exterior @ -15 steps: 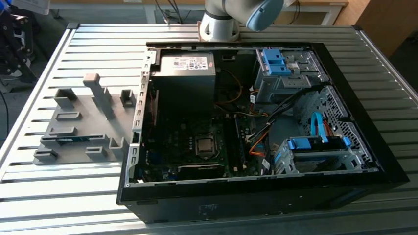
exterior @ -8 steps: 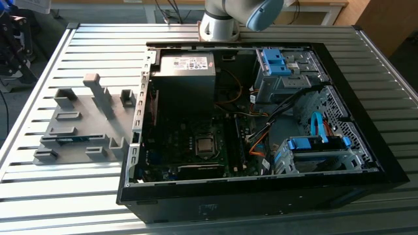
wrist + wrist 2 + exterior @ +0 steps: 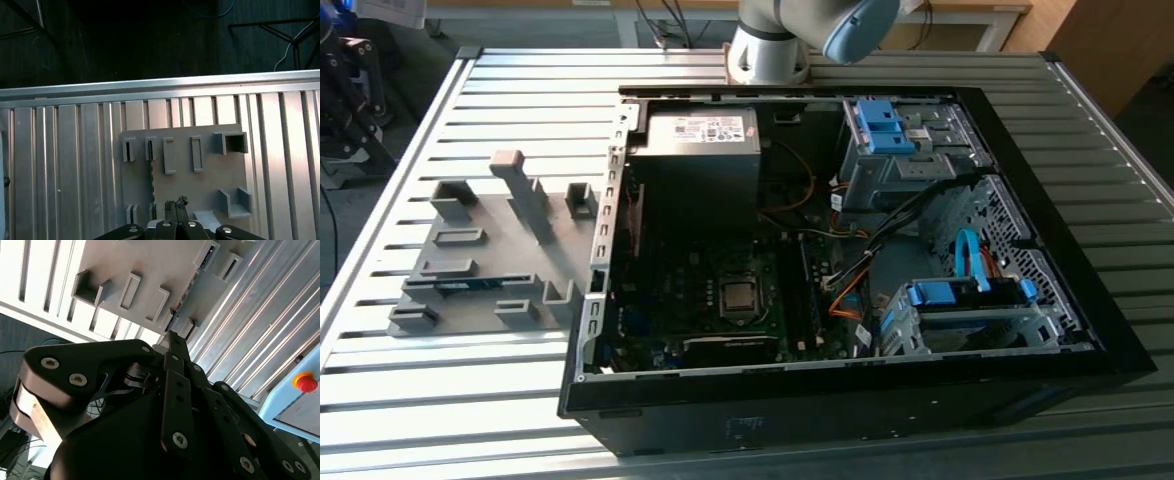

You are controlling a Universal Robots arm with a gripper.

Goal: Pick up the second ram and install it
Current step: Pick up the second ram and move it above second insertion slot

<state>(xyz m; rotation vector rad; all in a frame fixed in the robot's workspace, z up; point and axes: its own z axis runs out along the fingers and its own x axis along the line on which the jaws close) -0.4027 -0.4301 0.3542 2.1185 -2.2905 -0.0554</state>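
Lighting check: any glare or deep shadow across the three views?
Exterior view: sun streaks on the table at the exterior view's left, and the computer case is dim inside. Second wrist view: strong glare on the table slats, with the gripper dark in the foreground. First wrist view: even light on the grey fixture, near black beyond the table edge.

We see the grey fixture plate (image 3: 210, 175) lying on the ribbed metal table (image 3: 65, 165), set back from its edge, the second ram (image 3: 150, 175) standing edgewise in it, and the gripper (image 3: 176, 204), fingertips together, raised well clear of the ram.
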